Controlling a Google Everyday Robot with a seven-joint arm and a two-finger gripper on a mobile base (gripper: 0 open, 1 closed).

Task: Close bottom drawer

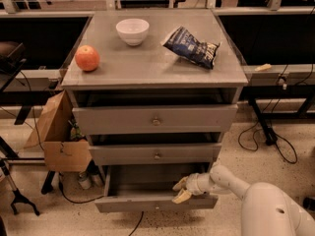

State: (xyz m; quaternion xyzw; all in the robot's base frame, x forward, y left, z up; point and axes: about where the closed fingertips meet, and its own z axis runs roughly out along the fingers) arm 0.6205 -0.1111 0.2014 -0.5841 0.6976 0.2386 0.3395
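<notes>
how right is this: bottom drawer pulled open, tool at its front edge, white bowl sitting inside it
Wrong on the bowl: the camera view shows the white bowl on the cabinet top, not inside the drawer. The bottom drawer is pulled open, with the tool at its front edge.

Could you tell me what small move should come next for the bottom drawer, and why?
Probably push toward the cabinet: the bottom drawer stands pulled out, and the gripper sits at its front edge, right of centre, fingers apart.
</notes>
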